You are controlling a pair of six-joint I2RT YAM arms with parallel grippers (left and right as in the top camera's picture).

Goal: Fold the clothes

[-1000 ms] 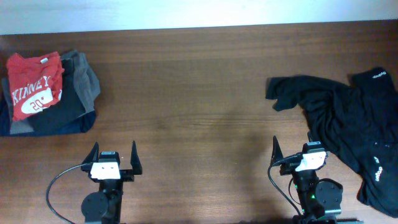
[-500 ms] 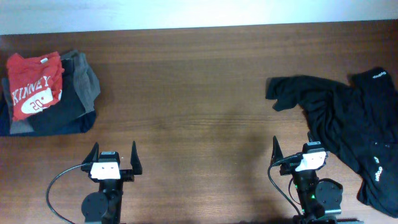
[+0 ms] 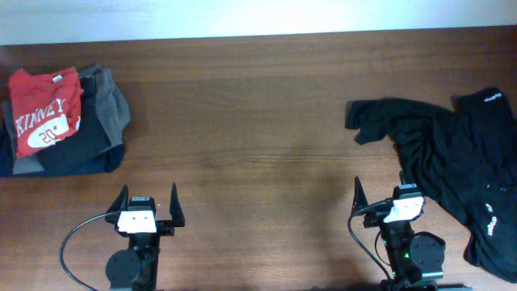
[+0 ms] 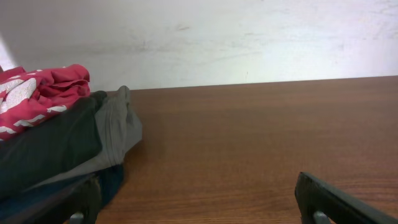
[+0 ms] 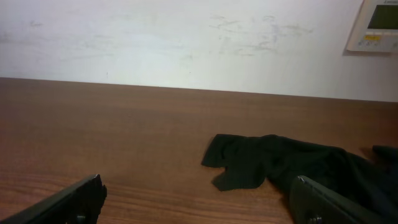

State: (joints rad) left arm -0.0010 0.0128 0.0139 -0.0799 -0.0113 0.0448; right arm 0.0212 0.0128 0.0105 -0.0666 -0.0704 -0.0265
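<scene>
The black long-sleeved garment [image 3: 452, 162] with small white logo prints lies crumpled at the table's right side, one sleeve end reaching left. It also shows in the right wrist view [image 5: 292, 165], ahead and to the right. My right gripper [image 3: 382, 190] is open and empty near the front edge, just left of the garment; its right finger overlaps the cloth's edge from above. In the right wrist view the right gripper [image 5: 202, 202] holds nothing. My left gripper [image 3: 149, 200] is open and empty at the front left, also shown in its wrist view [image 4: 199, 202].
A pile of folded clothes sits at the far left: a red T-shirt [image 3: 42, 109] with white lettering on grey and navy garments [image 3: 101, 129]. The pile shows in the left wrist view [image 4: 56, 143]. A white wall backs the wooden table [image 3: 258, 121].
</scene>
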